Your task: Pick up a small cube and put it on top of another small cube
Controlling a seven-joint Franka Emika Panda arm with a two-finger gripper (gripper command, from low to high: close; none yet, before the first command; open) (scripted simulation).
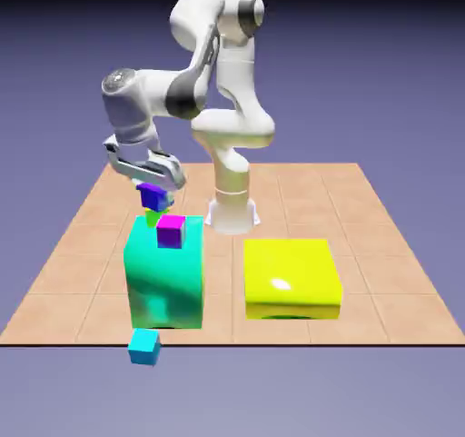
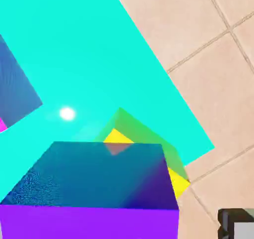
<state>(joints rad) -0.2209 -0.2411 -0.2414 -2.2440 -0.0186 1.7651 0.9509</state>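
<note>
Fingers point(image 1: 153, 190) spread | purple cube point(image 1: 153, 195) between them, on yellow-topped cube point(image 1: 152, 217)

You are looking along the gripper at a purple cube point(image 2: 94, 183) that fills the lower foreground, its top face shaded blue-violet and its near face bright purple. Behind and partly hidden by it sits a cube with a yellow top and green sides point(image 2: 149, 138), resting on the broad cyan block point(image 2: 89, 49). Beyond the block's edge lies tan tiled table point(image 2: 208, 44), and one grey fingertip point(image 2: 237, 224) shows at the lower right corner.
</note>
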